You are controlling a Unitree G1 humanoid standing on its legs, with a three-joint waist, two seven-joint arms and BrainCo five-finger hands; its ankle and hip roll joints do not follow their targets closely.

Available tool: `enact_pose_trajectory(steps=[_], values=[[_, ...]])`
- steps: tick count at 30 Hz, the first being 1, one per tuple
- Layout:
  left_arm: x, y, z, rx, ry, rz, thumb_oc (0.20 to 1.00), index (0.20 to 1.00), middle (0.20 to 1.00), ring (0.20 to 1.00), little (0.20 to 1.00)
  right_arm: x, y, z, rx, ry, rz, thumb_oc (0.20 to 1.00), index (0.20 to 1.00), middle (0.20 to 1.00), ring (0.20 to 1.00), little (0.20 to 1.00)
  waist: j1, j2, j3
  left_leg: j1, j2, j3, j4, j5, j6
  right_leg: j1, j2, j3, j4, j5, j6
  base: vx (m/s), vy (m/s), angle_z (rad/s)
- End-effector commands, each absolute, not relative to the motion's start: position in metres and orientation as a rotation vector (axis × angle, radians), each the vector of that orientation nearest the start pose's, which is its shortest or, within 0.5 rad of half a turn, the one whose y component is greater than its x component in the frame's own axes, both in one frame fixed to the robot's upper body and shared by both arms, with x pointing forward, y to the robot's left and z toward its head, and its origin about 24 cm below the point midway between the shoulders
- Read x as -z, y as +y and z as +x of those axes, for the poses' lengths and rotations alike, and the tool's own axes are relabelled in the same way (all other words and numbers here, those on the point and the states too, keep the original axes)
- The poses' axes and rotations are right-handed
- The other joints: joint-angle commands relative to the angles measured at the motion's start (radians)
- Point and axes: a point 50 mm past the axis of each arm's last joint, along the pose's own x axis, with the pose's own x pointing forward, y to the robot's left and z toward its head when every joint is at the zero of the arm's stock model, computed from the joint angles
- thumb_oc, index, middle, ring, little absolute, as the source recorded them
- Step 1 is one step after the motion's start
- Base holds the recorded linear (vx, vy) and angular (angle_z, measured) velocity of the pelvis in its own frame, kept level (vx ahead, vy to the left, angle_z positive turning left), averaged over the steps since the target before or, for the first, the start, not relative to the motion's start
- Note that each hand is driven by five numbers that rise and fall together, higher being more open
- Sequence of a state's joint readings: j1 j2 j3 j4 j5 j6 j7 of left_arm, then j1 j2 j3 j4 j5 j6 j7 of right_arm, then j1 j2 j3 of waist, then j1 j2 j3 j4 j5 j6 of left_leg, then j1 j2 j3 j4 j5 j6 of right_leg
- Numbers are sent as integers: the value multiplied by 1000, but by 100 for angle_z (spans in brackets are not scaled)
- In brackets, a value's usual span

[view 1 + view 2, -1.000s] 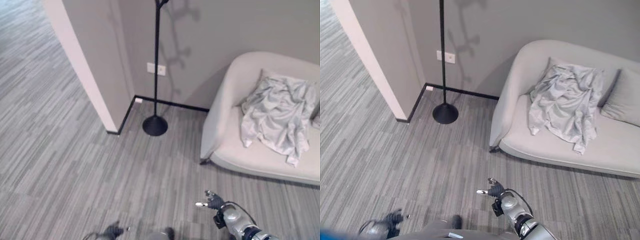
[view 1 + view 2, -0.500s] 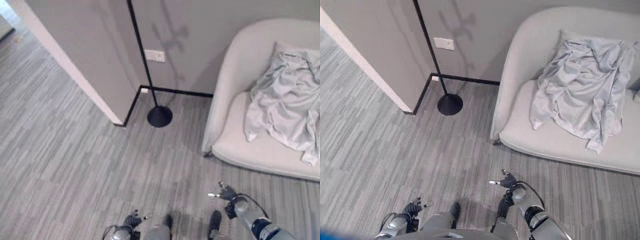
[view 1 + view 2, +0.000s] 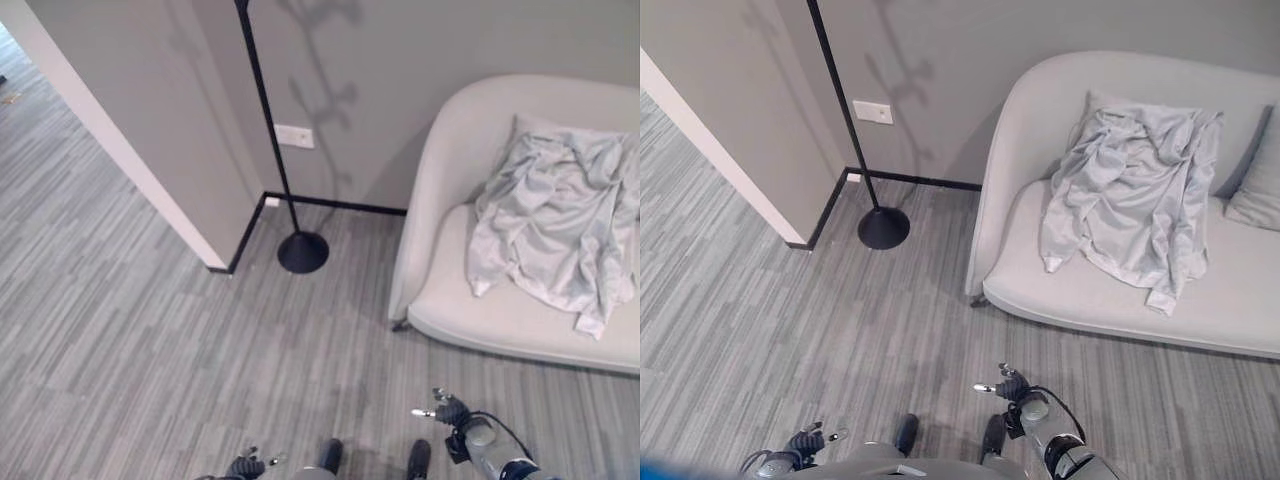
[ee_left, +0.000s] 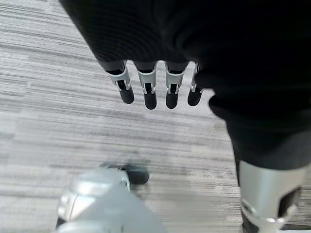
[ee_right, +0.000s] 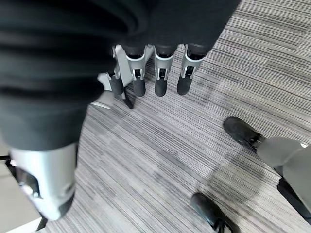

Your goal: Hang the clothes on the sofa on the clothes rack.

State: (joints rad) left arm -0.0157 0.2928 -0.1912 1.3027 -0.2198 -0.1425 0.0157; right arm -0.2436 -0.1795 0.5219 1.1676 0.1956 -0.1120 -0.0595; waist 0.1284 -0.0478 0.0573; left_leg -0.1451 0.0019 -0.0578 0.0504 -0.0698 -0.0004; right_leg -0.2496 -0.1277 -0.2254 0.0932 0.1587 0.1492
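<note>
Garment point(image 3: 1135, 195), one, pale grey and crumpled, draped over seat and backrest of cream sofa point(image 3: 1110, 290). One black clothes rack point(image 3: 272, 140) well apart, by wall corner. Left hand point(image 3: 805, 441) and right hand point(image 3: 1012, 386) low over carpet, fingers straight and apart, holding nothing. Approach step, probably; next, closing in on sofa to grasp garment.

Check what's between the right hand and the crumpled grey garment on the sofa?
Both eye views show striped grey carpet, then the pale sofa's front seat edge, between the right hand and the crumpled light grey garment. No obstacle.
</note>
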Motion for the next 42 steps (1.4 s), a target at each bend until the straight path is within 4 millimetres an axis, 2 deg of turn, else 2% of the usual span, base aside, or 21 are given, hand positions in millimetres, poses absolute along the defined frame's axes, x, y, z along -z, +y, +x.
enact_pose_trajectory(steps=[1, 5, 7, 10, 12, 13, 15, 16, 17, 18, 20, 22, 24, 25, 26, 27, 28, 32, 33, 34, 42], values=[[149, 274, 94, -206, 1139, 258, 1000, 1000, 1000, 1000, 1000, 121, -141, 210, -264, 756, -311, 1000, 1000, 1000, 1000, 1000, 46, 25, 41, 69, -32, -43, -138, 61, 14, 65, -79, -98, 13, -79, 41, 192, -111, -72], [146, 277, 100, -222, 1117, 259, 1000, 1000, 1000, 1000, 1000, 118, -140, 215, -255, 745, -310, 1000, 1000, 1000, 1000, 1000, 54, 19, 38, 51, -6, -48, -138, 54, 10, 50, -125, -35, -59, -20, 44, 106, -113, 0], [143, 278, 111, -226, 1086, 263, 1000, 1000, 1000, 1000, 1000, 115, -136, 221, -255, 729, -303, 1000, 1000, 1000, 1000, 1000, 48, 23, 39, 39, 37, -69, -138, 45, -5, 19, -174, 37, -157, 42, 62, 231, -350, -1], [141, 278, 118, -219, 1074, 273, 1000, 1000, 1000, 1000, 1000, 113, -132, 224, -264, 718, -304, 1000, 1000, 1000, 1000, 1000, 43, 23, 40, 42, 78, -83, -138, 35, -23, 2, -215, 56, -180, 69, 82, 250, -367, 23], [140, 277, 122, -212, 1068, 279, 1000, 1000, 1000, 1000, 1000, 112, -130, 226, -263, 712, -300, 1000, 1000, 1000, 1000, 1000, 28, 17, 41, 54, 115, -92, -138, 23, -49, -18, -254, 81, -180, 121, 102, 336, -472, 51], [140, 273, 127, -200, 1058, 277, 1000, 1000, 1000, 1000, 1000, 112, -130, 226, -259, 715, -301, 1000, 1000, 1000, 1000, 1000, 12, 11, 41, 62, 158, -91, -138, 20, -83, -41, -295, 83, -180, 183, 113, 368, -556, 46], [138, 269, 137, -178, 1034, 286, 1000, 1000, 1000, 1000, 1000, 111, -128, 229, -258, 711, -304, 1000, 1000, 1000, 1000, 1000, -12, 14, 52, 72, 221, -76, -138, 15, -128, -45, -304, 62, -180, 227, 113, 433, -676, 55], [137, 265, 145, -155, 1017, 301, 1000, 1000, 1000, 1000, 1000, 109, -128, 230, -257, 704, -304, 1000, 1000, 1000, 1000, 1000, -21, 12, 52, 61, 237, -70, -138, 22, -151, -26, -299, 29, -180, 181, 113, 400, -720, 47], [133, 266, 154, -154, 997, 325, 1000, 1000, 1000, 1000, 1000, 111, -135, 231, -253, 719, -352, 1000, 1000, 1000, 1000, 1000, -44, 2, 50, 53, 274, -21, -138, 23, -184, -28, -303, -10, -180, 195, 113, 426, -585, 44], [135, 261, 153, -131, 1000, 330, 1000, 1000, 1000, 1000, 1000, 114, -135, 226, -270, 735, -361, 1000, 1000, 1000, 1000, 1000, -50, 6, 38, 59, 298, -8, -138, 20, -196, -10, -278, -30, -180, 126, 113, 424, -596, 54], [137, 244, 158, -125, 960, 261, 1000, 1000, 1000, 1000, 1000, 112, -132, 229, -283, 716, -373, 1000, 1000, 1000, 1000, 1000, -46, 18, 37, 30, 348, -12, -138, 101, -218, -9, -252, -81, -126, 69, 113, 419, -513, 28], [133, 217, 177, -112, 872, 172, 1000, 1000, 1000, 1000, 1000, 107, -145, 231, -242, 676, -366, 1000, 1000, 1000, 1000, 1000, -62, 45, 20, -82, 307, -85, -138, 268, -229, 18, -194, -112, -114, -13, 97, 416, -564, -35], [132, 213, 179, -93, 852, 159, 1000, 1000, 1000, 1000, 1000, 108, -149, 230, -231, 679, -373, 1000, 1000, 1000, 1000, 1000, -53, 50, 10, -116, 270, -117, -138, 307, -219, 14, -169, -107, -127, -21, 83, 242, -342, 27], [134, 212, 172, -63, 860, 177, 1000, 1000, 1000, 1000, 1000, 109, -153, 229, -239, 689, -400, 1000, 1000, 1000, 1000, 1000, -25, 47, -5, -134, 179, -172, -138, 251, -176, 30, -126, -95, -180, -44, 59, 180, -243, 6], [134, 212, 172, -63, 860, 177, 1000, 1000, 1000, 1000, 1000, 109, -153, 229, -239, 688, -400, 1000, 1000, 1000, 1000, 1000, -26, 47, -8, -139, 177, -173, -138, 253, -175, 27, -127, -96, -180, -43, 59, 357, -440, -12], [139, 214, 162, -57, 898, 175, 1000, 1000, 1000, 1000, 1000, 110, -150, 227, -266, 693, -407, 1000, 1000, 1000, 1000, 1000, -1, 53, -15, -137, 102, -176, -138, 221, -143, 37, -92, -96, -180, -86, 41, 172, -192, -23], [139, 214, 162, -57, 898, 175, 1000, 1000, 1000, 1000, 1000, 110, -150, 227, -266, 694, -407, 1000, 1000, 1000, 1000, 1000, 0, 53, -15, -136, 103, -175, -138, 220, -143, 37, -92, -95, -180, -87, 41, 248, -276, -20], [148, 225, 137, -101, 988, 169, 1000, 1000, 1000, 1000, 1000, 113, -145, 223, -288, 706, -401, 1000, 1000, 1000, 1000, 1000, 40, 61, -3, -124, -20, -137, -138, 168, -62, 28, -34, -62, -180, -112, 21, 195, -218, -44], [148, 225, 137, -101, 988, 169, 1000, 1000, 1000, 1000, 1000, 113, -145, 223, -288, 705, -401, 1000, 1000, 1000, 1000, 1000, 40, 60, -6, -129, -22, -138, -138, 171, -61, 23, -35, -62, -180, -110, 21, 268, -231, -46], [154, 232, 117, -127, 1056, 173, 1000, 1000, 1000, 1000, 1000, 118, -142, 214, -310, 732, -402, 1000, 1000, 1000, 1000, 1000, 47, 58, -8, -125, -61, -123, -138, 158, -46, 15, -9, -53, -180, -103, 18, 196, -124, -2], [162, 238, 81, -140, 1176, 180, 1000, 1000, 1000, 1000, 1000, 125, -144, 202, -295, 771, -381, 1000, 1000, 1000, 1000, 1000, 24, 62, -15, -63, -71, -52, -138, 139, -29, 58, 24, -21, -180, -105, 10, 110, 30, 2]])
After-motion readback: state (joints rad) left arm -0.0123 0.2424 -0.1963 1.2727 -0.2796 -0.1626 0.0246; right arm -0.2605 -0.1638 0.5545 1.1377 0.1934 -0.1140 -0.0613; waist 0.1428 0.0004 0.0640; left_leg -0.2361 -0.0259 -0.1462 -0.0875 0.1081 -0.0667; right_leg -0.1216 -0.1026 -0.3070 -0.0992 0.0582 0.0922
